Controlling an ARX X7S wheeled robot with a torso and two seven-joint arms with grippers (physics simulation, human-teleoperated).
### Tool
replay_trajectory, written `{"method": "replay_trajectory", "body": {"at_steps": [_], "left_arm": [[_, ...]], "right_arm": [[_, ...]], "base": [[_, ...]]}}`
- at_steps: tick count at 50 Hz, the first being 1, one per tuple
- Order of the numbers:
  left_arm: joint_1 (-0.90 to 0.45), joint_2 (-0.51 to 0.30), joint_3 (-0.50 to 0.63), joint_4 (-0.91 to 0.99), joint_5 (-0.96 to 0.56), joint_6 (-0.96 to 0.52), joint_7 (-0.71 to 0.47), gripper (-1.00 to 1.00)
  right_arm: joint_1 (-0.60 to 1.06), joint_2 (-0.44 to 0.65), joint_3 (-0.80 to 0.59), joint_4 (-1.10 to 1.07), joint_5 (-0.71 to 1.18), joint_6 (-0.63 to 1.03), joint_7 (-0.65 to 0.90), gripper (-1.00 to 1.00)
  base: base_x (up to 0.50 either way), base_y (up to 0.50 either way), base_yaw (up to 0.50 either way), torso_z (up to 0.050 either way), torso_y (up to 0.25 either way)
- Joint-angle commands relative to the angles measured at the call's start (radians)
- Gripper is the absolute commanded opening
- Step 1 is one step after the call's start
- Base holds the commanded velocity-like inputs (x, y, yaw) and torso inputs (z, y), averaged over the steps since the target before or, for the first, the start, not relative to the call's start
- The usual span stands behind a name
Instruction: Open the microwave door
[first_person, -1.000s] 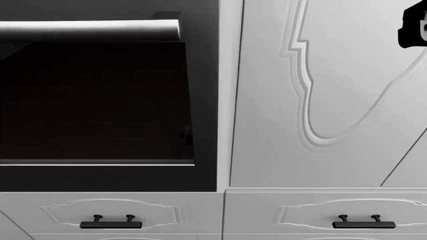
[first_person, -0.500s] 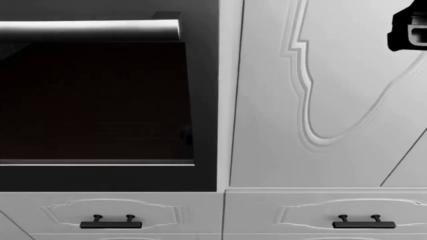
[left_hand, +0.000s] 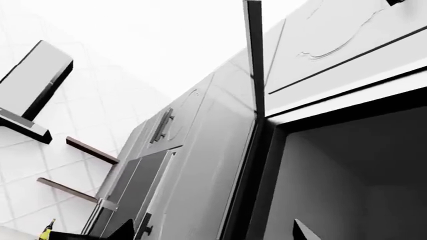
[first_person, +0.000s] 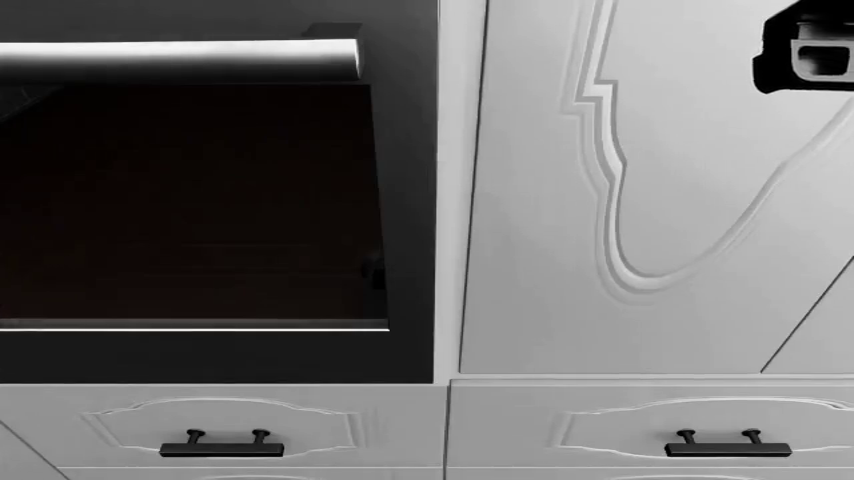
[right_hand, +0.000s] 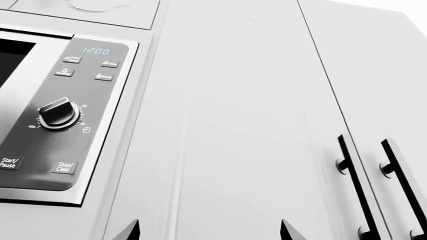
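Note:
The microwave shows only in the right wrist view. Its grey control panel (right_hand: 63, 115) carries a 12:00 clock, a round knob (right_hand: 59, 112) and Start/Pause and Stop/Clear buttons. A strip of the door's dark window (right_hand: 9, 55) shows at the frame's edge, and no door handle is visible. My right gripper (right_hand: 208, 231) is open and empty, facing the white cabinet panel (right_hand: 227, 125) beside the control panel. My left gripper (left_hand: 211, 232) is also open and empty, pointing up along a cabinet edge next to a dark recess (left_hand: 347, 175). A black part of my right arm (first_person: 807, 55) shows in the head view.
A black built-in appliance with dark glass (first_person: 187, 200) and a silver bar handle (first_person: 180, 58) fills the head view's left, above white drawers with black handles (first_person: 222, 447). Tall cabinet doors with black handles (right_hand: 353, 185) stand beyond the right gripper. A range hood (left_hand: 33, 85) and wall shelves (left_hand: 90, 150) are in the left wrist view.
The black part of my right arm at the head view's top right has moved left, and more of it shows. The head view is otherwise unchanged.

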Motion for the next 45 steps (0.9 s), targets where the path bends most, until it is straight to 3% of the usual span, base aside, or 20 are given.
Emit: {"method": "replay_trajectory", "body": {"at_steps": [1,21,45], "left_arm": [[-0.001,-0.088,-0.009,0.023,0.015,-0.036,0.021,1.00],[0.002,-0.241,0.027,-0.047,0.053,-0.072,0.095,1.00],[-0.135,-0.387,0.211,-0.240,0.198,-0.020,0.244,1.00]], "right_arm": [[0.013,-0.011,-0.015,0.003,-0.004,0.006,-0.002,1.00],[0.052,-0.031,-0.034,0.015,0.002,0.018,-0.009,1.00],[0.080,-0.053,-0.056,0.025,-0.001,0.023,-0.011,1.00]], "base": [[0.00,0.00,0.00,0.000,0.000],[0.00,0.00,0.00,0.000,0.000],[0.00,0.00,0.00,0.000,0.000]]}}
